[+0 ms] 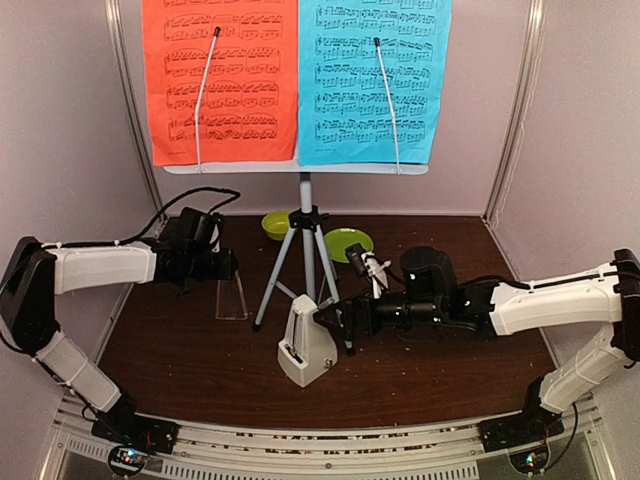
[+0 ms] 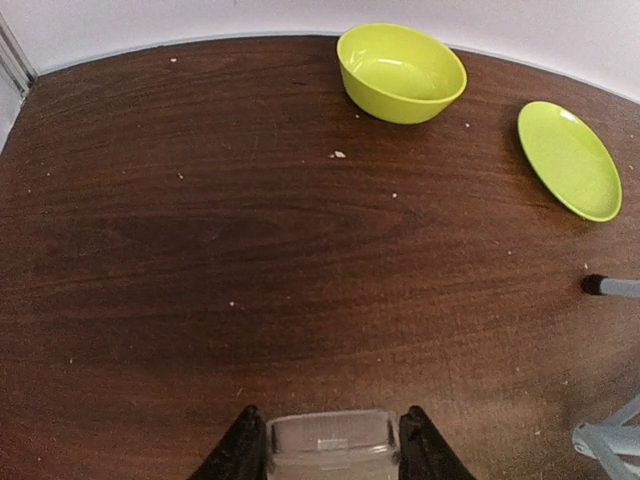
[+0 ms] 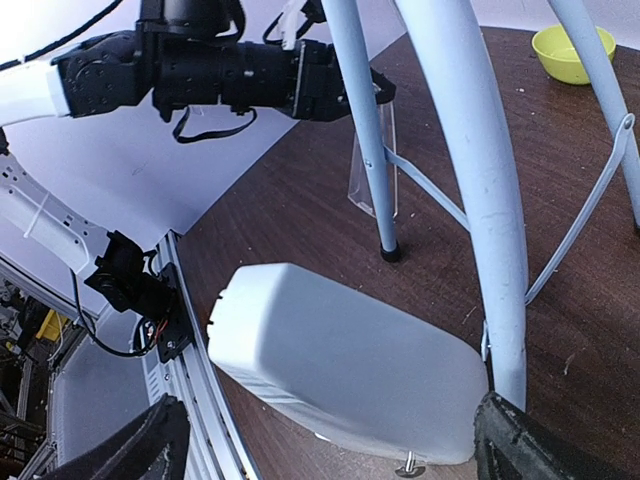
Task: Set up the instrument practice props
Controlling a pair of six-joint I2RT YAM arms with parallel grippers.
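Bowl (image 2: 402,72): upright on desk (image 2: 200,250), beside plate (image 2: 568,160).
Left claw (image 2: 330,422): clamped on clear stand (image 1: 232,298).
Right claw (image 1: 335,325): wide open, straddling metronome (image 3: 340,360).

We see a dark brown wooden table (image 2: 200,250) flecked with pale crumbs. Near its far edge a lime-green round plastic bowl (image 2: 402,72) sits upright, with a lime-green flat round plate (image 2: 568,160) apart from it to the right. A clear plastic upright panel (image 1: 232,298) is held by the left gripper at the table's left side, and pale lilac walls (image 1: 60,120) close in the back and sides.
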